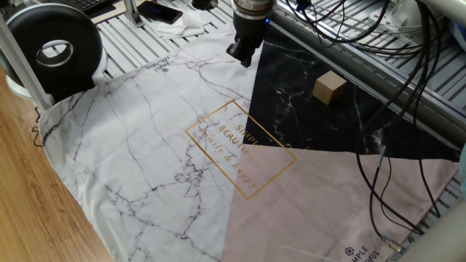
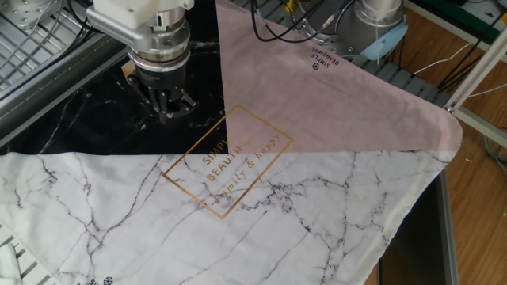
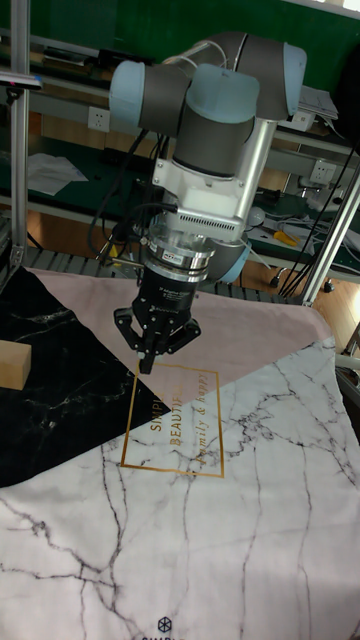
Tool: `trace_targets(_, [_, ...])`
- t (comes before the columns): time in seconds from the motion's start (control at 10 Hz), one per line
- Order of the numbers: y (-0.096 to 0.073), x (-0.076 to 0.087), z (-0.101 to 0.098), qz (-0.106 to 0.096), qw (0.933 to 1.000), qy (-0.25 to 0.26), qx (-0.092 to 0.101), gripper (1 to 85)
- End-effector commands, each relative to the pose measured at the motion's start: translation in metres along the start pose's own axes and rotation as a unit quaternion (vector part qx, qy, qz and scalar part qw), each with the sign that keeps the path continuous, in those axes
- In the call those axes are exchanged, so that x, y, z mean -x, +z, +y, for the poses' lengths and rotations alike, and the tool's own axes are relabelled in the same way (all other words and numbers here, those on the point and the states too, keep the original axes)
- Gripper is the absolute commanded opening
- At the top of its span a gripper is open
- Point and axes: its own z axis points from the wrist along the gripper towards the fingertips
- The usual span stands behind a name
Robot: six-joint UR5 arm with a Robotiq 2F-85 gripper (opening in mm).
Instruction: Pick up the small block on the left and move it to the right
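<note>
- The block (image 1: 330, 88) sits alone on the black marble part of the cloth (image 1: 145, 138) that covers the tabletop. Nothing touches it. It stands flat on one face, so it looks stable and easy to take from above.
- In the tall fixed view the block (image 3: 13, 363) is at the far left edge, partly cut off by the frame. That fits the task's "left", so this is the thing to fetch.
- In the other fixed view only a sliver of the block (image 2: 127, 70) shows behind the arm's wrist. The wrist hides the rest.
- The end effector (image 3: 153, 351) hangs above the cloth, near where the black part meets the gold-framed lettering (image 3: 178, 420). It points straight down, which suits a top grasp on a cube.
- Its fingers (image 3: 125, 325) are shut and nothing is between them. I judge it empty, but it must open to straddle the block.
- It is well apart from the block, off to the block's side, and above the cloth rather than on it. In one fixed view the end effector (image 1: 242, 52) is over the seam between the white and black marble.
- The task seems to be at its start: the block is not yet gripped or lifted. The next move calls for travel across to the block, then a descent with the jaws either side of it.
- Risk: loose cables (image 1: 378, 182) trail over the cloth near the block's side and could snag a careless sweep.
</note>
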Motion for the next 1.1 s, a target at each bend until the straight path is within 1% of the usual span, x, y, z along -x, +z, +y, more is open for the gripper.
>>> trace_targets(0.0, [-0.002, 0.008, 0.011, -0.016, 0.9996, 0.01, 0.023, 1.0])
trace_targets(0.1, [-0.002, 0.003, 0.012, -0.005, 0.9997, -0.004, 0.025, 1.0])
trace_targets(0.2, [-0.002, 0.005, 0.012, -0.01, 0.9994, -0.019, 0.025, 1.0])
trace_targets(0.3, [-0.002, 0.005, 0.016, -0.011, 0.9988, -0.036, 0.033, 1.0])
trace_targets(0.4, [-0.002, 0.004, 0.017, -0.01, 0.9984, -0.045, 0.034, 1.0])
trace_targets(0.5, [-0.001, 0.0, 0.01, -0.001, 0.9991, -0.038, 0.02, 1.0])
trace_targets(0.6, [-0.002, -0.005, 0.016, 0.008, 0.997, -0.07, 0.033, 1.0])
trace_targets(0.7, [-0.004, 0.0, 0.035, -0.008, 0.9913, -0.112, 0.069, 1.0])
trace_targets(0.8, [-0.004, 0.001, 0.034, -0.01, 0.9896, -0.127, 0.067, 1.0])
trace_targets(0.9, [-0.003, -0.002, 0.031, -0.005, 0.9883, -0.14, 0.061, 1.0])
trace_targets(1.0, [-0.003, -0.006, 0.026, 0.004, 0.9879, -0.146, 0.053, 1.0])
